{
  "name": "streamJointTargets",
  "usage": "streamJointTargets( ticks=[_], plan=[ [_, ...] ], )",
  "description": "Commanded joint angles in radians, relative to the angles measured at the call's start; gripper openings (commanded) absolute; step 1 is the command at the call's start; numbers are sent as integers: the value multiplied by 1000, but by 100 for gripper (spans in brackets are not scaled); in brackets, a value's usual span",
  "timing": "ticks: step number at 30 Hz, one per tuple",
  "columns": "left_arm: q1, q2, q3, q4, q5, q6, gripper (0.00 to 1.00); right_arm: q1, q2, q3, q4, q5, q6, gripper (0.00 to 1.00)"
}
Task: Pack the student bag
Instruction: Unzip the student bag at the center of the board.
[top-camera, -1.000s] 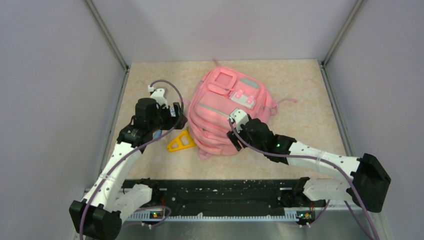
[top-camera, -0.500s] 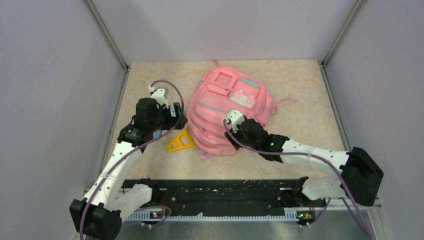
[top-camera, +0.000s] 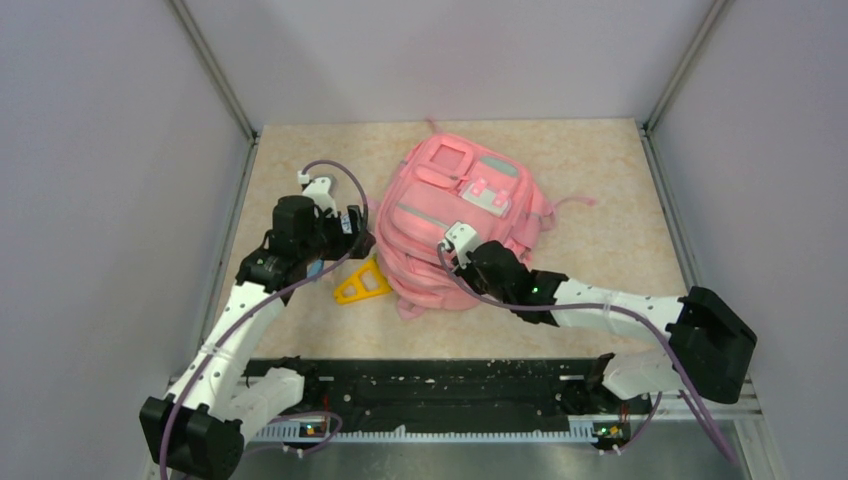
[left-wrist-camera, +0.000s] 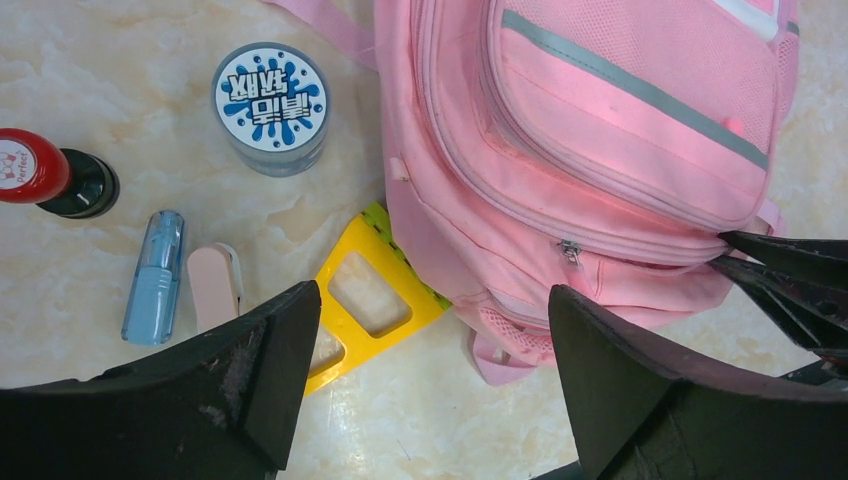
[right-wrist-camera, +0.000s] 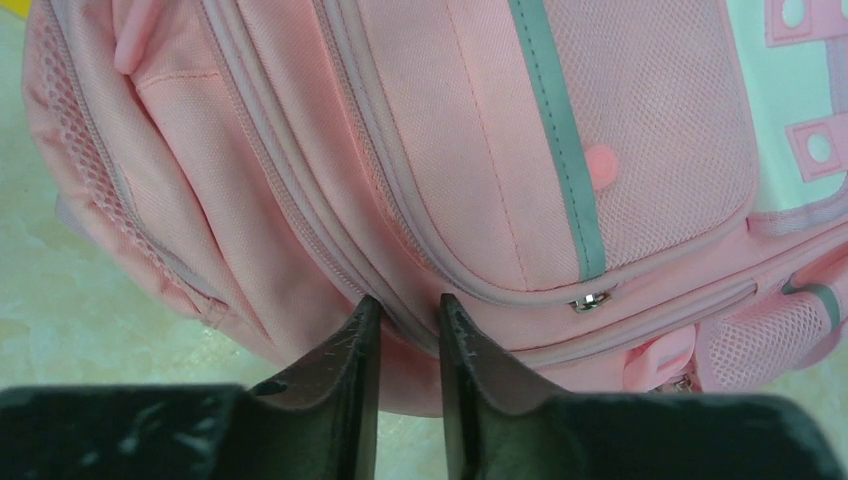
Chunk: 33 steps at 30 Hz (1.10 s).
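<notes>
Left gripper: jaws wide, holding nothing, above the beige marbled table.
Round clear jar with blue splash lid: just left of the bag.
Flat yellow plastic stencil: touching the bag's near-left edge.
Student bag, large soft pink fabric backpack: lying mid-table, front pockets up.
Right gripper: jaws narrow, pinching the bag's near zip seam.

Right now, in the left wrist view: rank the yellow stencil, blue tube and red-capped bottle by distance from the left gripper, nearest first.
1. yellow stencil: right below the left gripper, between its open jaws.
2. blue tube: further to the left, lying flat.
3. red-capped bottle: at the far left edge.
</notes>
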Motion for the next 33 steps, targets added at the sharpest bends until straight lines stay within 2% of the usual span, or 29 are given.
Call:
streamJointTargets(
  ticks=[1, 2, 3, 9, 13, 17, 21, 33],
  plan=[
    [0, 11, 0, 17, 1, 13, 88, -6, -3, 67, 78, 113, -33, 6],
    [0, 13, 1, 16, -2, 15, 88, -6, -12, 73, 76, 116, -37, 1],
    [0, 15, 0, 15, -6, 15, 88, -5, -26, 76, 77, 119, -42, 0],
    [1, 34, 2, 14, -35, 22, 88, -6, -120, 84, 87, 135, -43, 0],
    [0, 64, 12, 3, -119, 35, 88, -6, -198, 65, 113, 187, -15, 0],
    [24, 120, 35, 12, -187, 30, 89, -5, -284, 30, 149, 171, 4, 0],
    [49, 238, 90, 13, -155, -8, 89, -6, -331, 12, 165, 153, 31, 0],
    [73, 645, 338, -10, -219, 0, 93, -6, -378, -25, 193, 81, 69, 0]
  ],
)
